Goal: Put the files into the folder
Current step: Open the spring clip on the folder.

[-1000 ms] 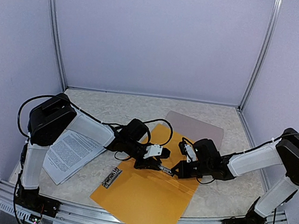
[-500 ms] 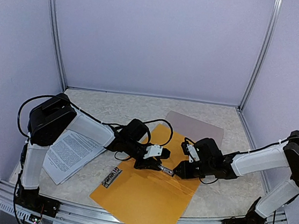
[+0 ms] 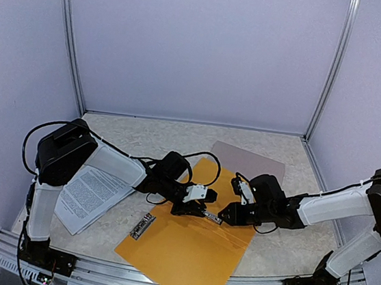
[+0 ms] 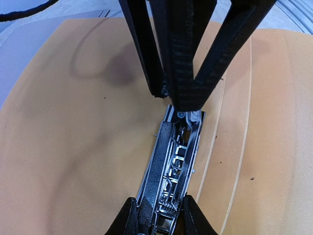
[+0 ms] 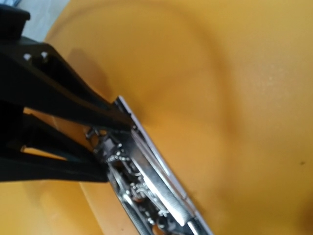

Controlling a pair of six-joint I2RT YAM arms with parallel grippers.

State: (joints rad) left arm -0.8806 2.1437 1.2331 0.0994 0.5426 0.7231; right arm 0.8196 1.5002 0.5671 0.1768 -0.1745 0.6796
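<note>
A: Starting with the top camera. Where are the files lying?

B: The files (image 3: 91, 195) are lying flat at the left of the table (image 3: 143, 137), partly under the left arm (image 3: 115, 165) and well apart from both sets of jaws. The orange folder (image 3: 184, 259) is lying open mid-table, overlapping a taupe cover (image 3: 250, 162) behind it. The left gripper (image 3: 201, 210) and right gripper (image 3: 224, 219) are meeting tip to tip low over the orange folder, on a clip bar (image 3: 211, 217) near its fold lines. A loose metal strip (image 3: 142, 226) is sitting at the orange folder's left edge.

A: Moving to the left wrist. What are the jaws doing?

B: The left gripper (image 4: 159, 208) is straddling the near end of the clip bar (image 4: 171, 161). Its fingers (image 4: 128, 220) are pressing in from both sides, so it is grasping the bar. The right gripper (image 4: 186, 100) is touching the far end with its tips close together. Clamped or released, I cannot tell. The orange folder (image 4: 73, 147) is lying underneath.

A: And the right wrist?

B: The clip bar (image 5: 146, 181) is running diagonally across the orange folder (image 5: 230, 88). The left gripper (image 5: 117, 152) is reaching in from the left, one finger on each side of the bar's end. The right jaws are giving me nothing to judge by here either.
</note>
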